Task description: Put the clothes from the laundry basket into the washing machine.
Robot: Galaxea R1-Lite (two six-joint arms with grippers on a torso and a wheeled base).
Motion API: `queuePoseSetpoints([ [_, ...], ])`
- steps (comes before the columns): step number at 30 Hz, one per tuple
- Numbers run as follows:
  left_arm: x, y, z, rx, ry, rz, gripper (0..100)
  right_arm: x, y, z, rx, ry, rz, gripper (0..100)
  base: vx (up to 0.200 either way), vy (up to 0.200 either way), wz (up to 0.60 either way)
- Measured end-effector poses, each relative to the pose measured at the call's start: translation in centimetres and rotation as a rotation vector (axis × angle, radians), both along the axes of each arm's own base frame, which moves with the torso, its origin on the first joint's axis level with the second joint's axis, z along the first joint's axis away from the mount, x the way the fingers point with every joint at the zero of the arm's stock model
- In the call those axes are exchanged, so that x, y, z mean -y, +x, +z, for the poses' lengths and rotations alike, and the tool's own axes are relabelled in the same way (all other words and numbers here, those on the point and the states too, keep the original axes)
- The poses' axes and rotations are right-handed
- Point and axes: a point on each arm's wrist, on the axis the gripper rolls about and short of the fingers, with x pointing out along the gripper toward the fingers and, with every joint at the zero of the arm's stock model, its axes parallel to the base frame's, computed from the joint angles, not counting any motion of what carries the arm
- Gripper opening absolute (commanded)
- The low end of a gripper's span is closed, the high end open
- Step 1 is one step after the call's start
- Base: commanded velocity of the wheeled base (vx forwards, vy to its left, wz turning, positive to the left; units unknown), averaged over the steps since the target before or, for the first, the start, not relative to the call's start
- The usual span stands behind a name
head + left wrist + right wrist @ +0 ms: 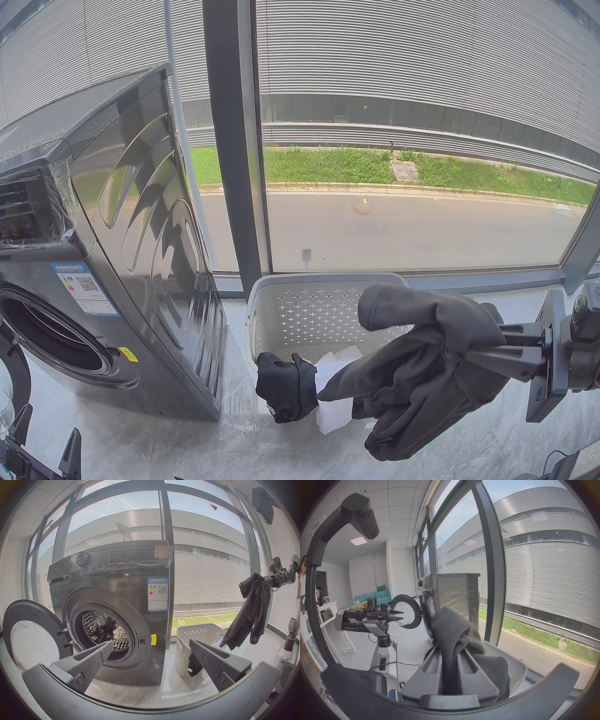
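My right gripper [494, 351] is shut on a dark grey garment [425, 369], which hangs above the right side of the white laundry basket [312, 306]. The same gripper [451, 675] pinches a fold of that garment [456, 636]. A black garment [286, 386] drapes over the basket's front rim, beside a white cloth [334, 390]. The grey washing machine [112, 250] stands left of the basket, its round door [31, 633] swung open and its drum [103, 633] bare. My left gripper [150, 647] is open and holds nothing, low in front of the machine.
A large window with a dark pillar [234, 137] runs right behind the basket and machine. The pale floor [250, 444] in front of both is free. The open door [12, 369] sticks out at the machine's left side.
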Motion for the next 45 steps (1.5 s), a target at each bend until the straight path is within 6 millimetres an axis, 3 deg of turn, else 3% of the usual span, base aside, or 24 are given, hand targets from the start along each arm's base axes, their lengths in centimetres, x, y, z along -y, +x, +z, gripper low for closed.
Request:
queuePoseSetpoints([
  [20, 0.0, 0.0, 0.0, 0.000, -0.001, 0.000, 100, -2.0, 0.3, -2.4, -0.081, -0.092, 0.077, 0, -0.200, 0.000, 0.00],
  [28, 0.0, 0.0, 0.0, -0.003, 0.005, -0.004, 100, -2.5, 0.2, -2.3, -0.081, -0.097, 0.110, 0, 0.000, 0.000, 0.00],
  [35, 0.0, 0.0, 0.3, 0.027, 0.006, -0.017, 100, -4.0, 0.5, -1.1, -0.057, -0.074, 0.157, 0, 0.000, 0.000, 0.00],
  [40, 0.0, -0.7, 4.6, 0.175, -0.026, -0.042, 100, -4.8, 0.9, -0.8, -0.055, -0.072, 0.164, 0, 0.000, 0.000, 0.00],
  [45, 0.0, -0.6, 9.8, 0.246, -0.002, -0.307, 100, -5.8, 1.3, -0.4, -0.049, -0.068, 0.183, 0, 0.000, 0.000, 0.00],
])
